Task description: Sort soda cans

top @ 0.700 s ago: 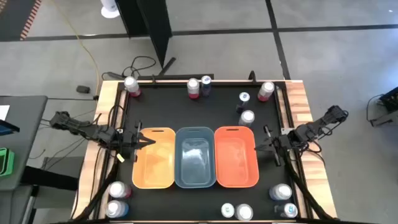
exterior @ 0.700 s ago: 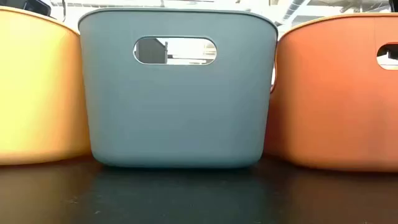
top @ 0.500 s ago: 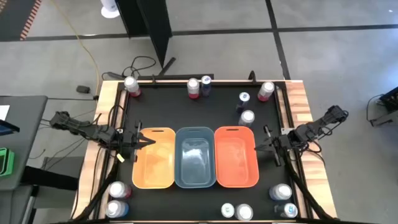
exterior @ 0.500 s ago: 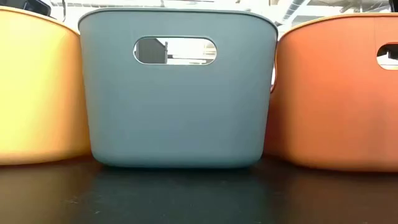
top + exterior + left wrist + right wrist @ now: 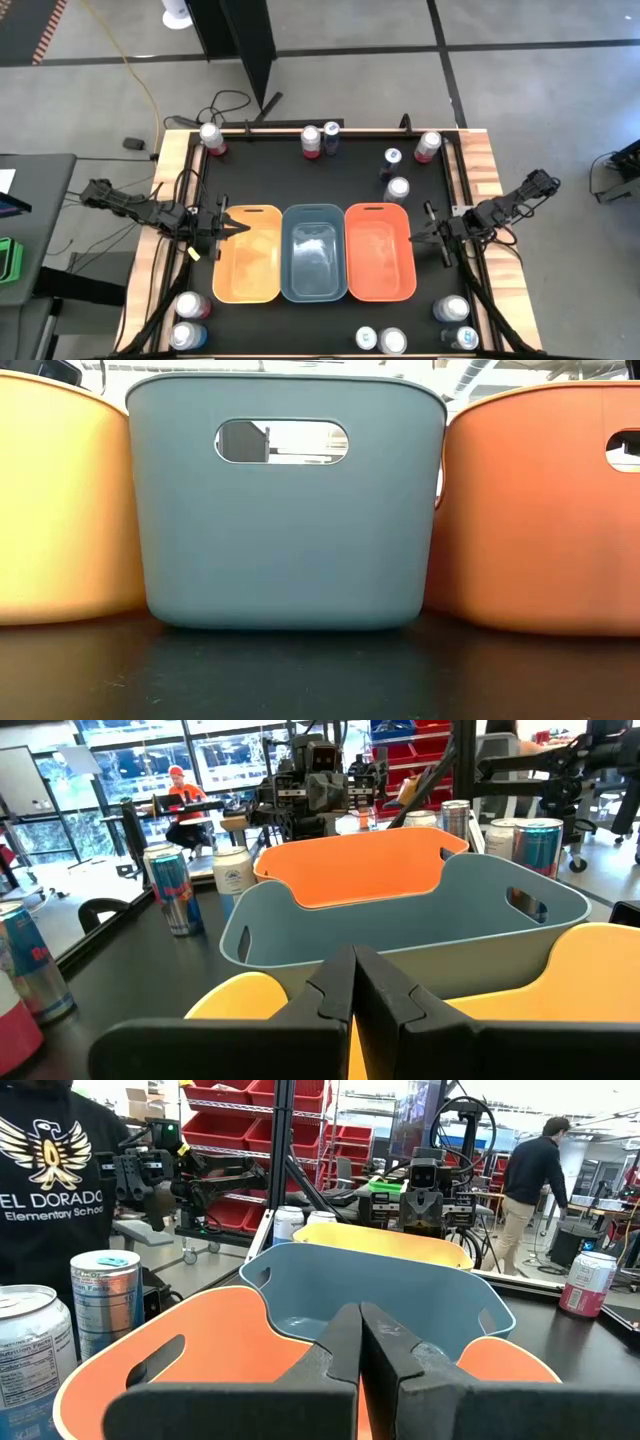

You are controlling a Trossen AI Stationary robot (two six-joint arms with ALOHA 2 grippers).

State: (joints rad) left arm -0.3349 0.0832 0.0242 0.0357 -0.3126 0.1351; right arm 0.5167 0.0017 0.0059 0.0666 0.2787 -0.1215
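Three bins stand side by side mid-table: a yellow-orange bin (image 5: pixel 247 252), a blue bin (image 5: pixel 312 250) and a red-orange bin (image 5: pixel 380 250). Soda cans stand upright around them: along the far edge (image 5: pixel 211 138) (image 5: pixel 312 141) (image 5: pixel 428 146), two near the middle right (image 5: pixel 397 189), and groups at the near left (image 5: pixel 190 306) and near right (image 5: pixel 452 310). My left gripper (image 5: pixel 240 229) hovers shut at the yellow-orange bin's left rim. My right gripper (image 5: pixel 413 238) hovers shut at the red-orange bin's right rim. Neither holds anything.
The table's raised wooden rim (image 5: pixel 484 170) borders the black mat. Cables (image 5: pixel 232 105) trail off the far edge. The low view shows only the three bins' near walls (image 5: pixel 285 530). People stand in the room beyond the table.
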